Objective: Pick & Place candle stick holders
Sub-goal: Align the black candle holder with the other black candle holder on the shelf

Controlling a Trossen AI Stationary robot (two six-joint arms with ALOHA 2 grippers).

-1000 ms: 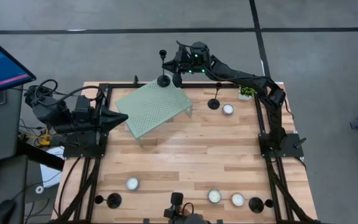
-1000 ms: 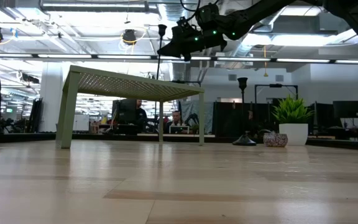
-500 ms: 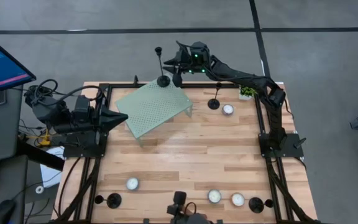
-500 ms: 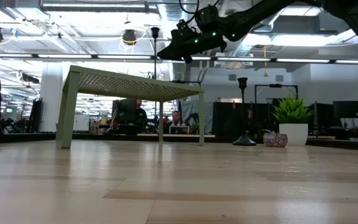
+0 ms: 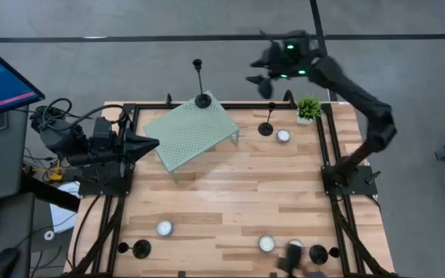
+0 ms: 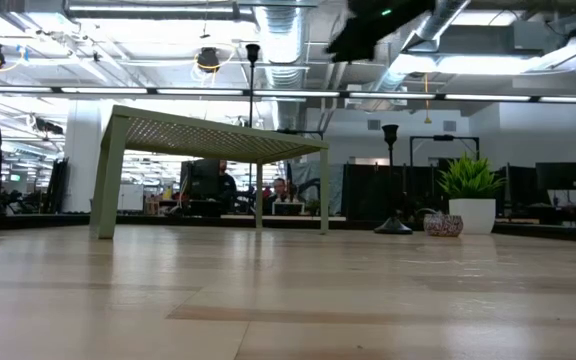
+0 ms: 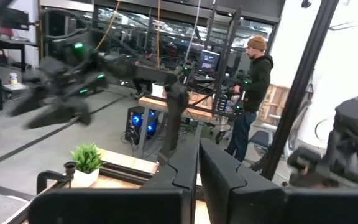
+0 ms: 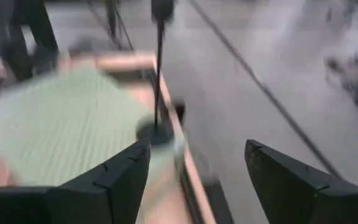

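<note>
The tall slim black metal candle stick holder (image 5: 198, 83) w/ round disc base stands upright at the far corner of the pale green perforated metal stand (image 5: 191, 133), base close to the stand's edge. The right end effector (image 5: 263, 74) is up in the air beyond the far edge of the wooden worktop (image 5: 230, 193), fingers spread apart, holding nothing, apart from the holder. The main risk, judging from this: disc base so near the corner means any wobble of the stand or a brush from the arm could tip the holder off onto the floor beyond the worktop; thin stem + high cup make it top-heavy. A shorter black holder (image 5: 266, 123) stands on the worktop near a small white tealight candle (image 5: 283, 136) and a small green potted plant (image 5: 308, 108); reaching for it could knock either. Two more black holders (image 5: 139, 249) sit near the front corners, by other tealights (image 5: 164, 228). The left end effector (image 5: 151, 144) is shut, empty, parked at the left side just beside the stand; a careless move there could shove the stand and topple the tall holder.
</note>
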